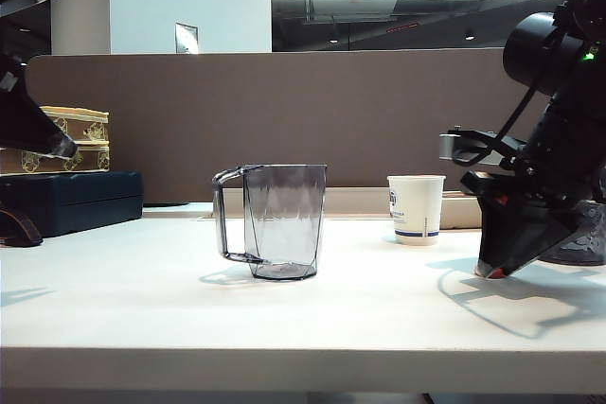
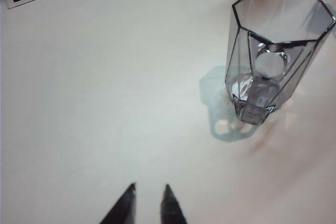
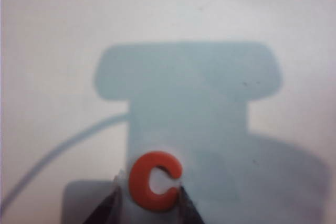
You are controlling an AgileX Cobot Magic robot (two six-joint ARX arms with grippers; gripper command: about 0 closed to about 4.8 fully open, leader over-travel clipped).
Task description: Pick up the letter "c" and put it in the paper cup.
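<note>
Right claw [image 3: 148, 196] seemingly flanking letter "c" [image 3: 154, 181]

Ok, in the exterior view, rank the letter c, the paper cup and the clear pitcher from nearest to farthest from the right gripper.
1. The letter "c", between the fingers of the right gripper, low at the table on the right.
2. The paper cup, just left of that gripper and set farther back.
3. The clear pitcher, near the table's middle, farthest left.

1 letter "c" [image 3: 154, 181], 1 paper cup [image 1: 416, 208], 1 pitcher [image 1: 279, 220], 2 claws [image 2: 148, 204] [image 3: 148, 203].
</note>
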